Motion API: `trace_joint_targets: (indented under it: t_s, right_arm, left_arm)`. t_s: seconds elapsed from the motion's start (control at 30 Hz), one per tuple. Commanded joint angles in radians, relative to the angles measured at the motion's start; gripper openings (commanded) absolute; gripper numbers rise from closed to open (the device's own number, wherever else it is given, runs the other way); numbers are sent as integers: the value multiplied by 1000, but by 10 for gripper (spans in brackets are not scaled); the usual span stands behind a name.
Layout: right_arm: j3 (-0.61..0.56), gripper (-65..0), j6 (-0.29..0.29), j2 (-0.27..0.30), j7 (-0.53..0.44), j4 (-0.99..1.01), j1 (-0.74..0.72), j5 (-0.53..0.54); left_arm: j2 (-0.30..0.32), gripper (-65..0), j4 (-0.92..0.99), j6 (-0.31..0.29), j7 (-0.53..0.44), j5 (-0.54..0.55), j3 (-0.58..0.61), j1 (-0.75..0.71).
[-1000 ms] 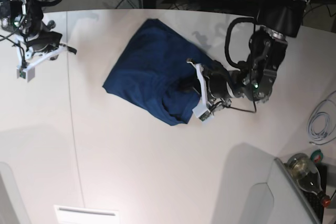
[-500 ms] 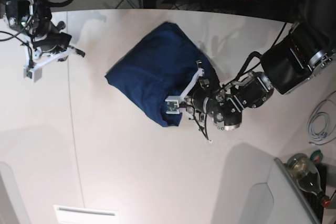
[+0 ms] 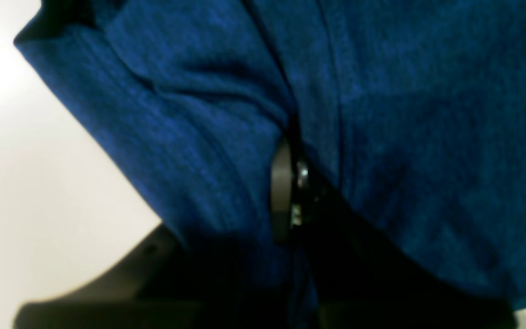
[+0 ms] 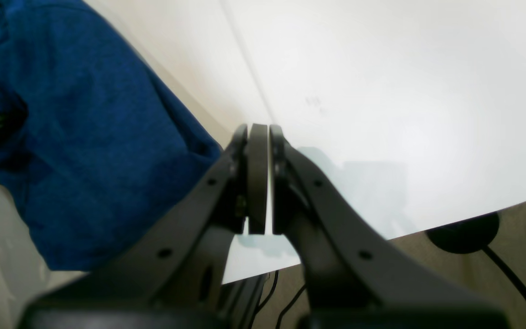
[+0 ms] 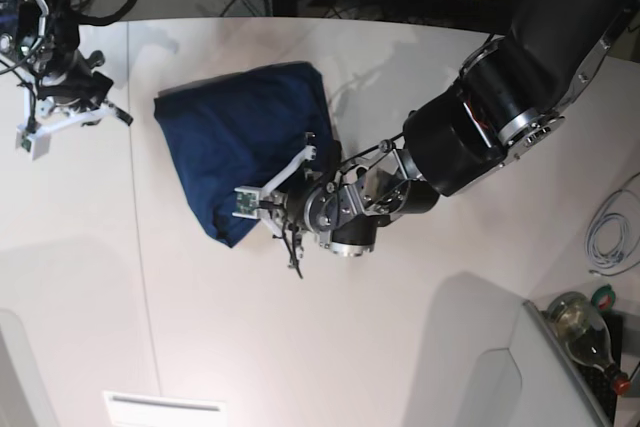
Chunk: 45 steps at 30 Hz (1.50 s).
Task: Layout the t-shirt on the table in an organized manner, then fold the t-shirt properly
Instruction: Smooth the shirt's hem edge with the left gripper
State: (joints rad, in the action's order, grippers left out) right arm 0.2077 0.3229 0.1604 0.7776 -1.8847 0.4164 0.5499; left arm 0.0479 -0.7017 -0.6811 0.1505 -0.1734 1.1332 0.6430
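I am dragging the t-shirt (image 5: 235, 137) across the table (image 5: 400, 347) with my left gripper (image 5: 300, 187), whose jaws are pinching a fold of the navy cloth at the bundle's edge nearest the arm; over the last second the bundle has been shifting away from that arm toward the thin dark seam line (image 5: 140, 277) and my right gripper (image 5: 62, 107). The right gripper is hanging beyond the seam line, well apart from the cloth, jaws pressed together on nothing. I am judging the shirt still bunched, layout unfinished, folding not begun.
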Motion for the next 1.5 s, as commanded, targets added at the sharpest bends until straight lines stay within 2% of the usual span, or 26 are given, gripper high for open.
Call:
trace_joint_targets:
  t_s: [0.0,0.13,0.4,0.67,0.87,1.0,1.13,1.47]
  right_arm:
    - [5,-636,-1,8,-16,-3,-1,6]
    - [-4,-636,-1,8,-16,95,-35,9]
    - [-9,-636,-8,11,-24,319,-150,5]
    - [-162,-636,-8,8,-24,319,-172,5]
    - [-218,-636,-8,5,-17,314,-169,11]
    - [-230,-636,-6,3,-16,313,-153,12]
    - [-230,-636,-6,-26,-16,311,-133,8]
    - [-227,-636,-6,-23,-17,313,-133,6]
  left_arm:
    - [-12,-650,7,-17,-7,-16,5,2]
    - [-29,-650,12,-17,-58,-59,12,5]
    - [-47,-650,12,-17,-59,-71,15,34]
    - [-62,-650,12,-17,-59,-65,15,42]
    - [-62,-650,12,-17,-59,-64,9,42]
    - [-62,-650,12,-17,-61,-62,5,42]
    - [-85,-650,14,-17,-61,-62,5,42]
    - [-92,-650,12,-17,-53,-71,14,59]
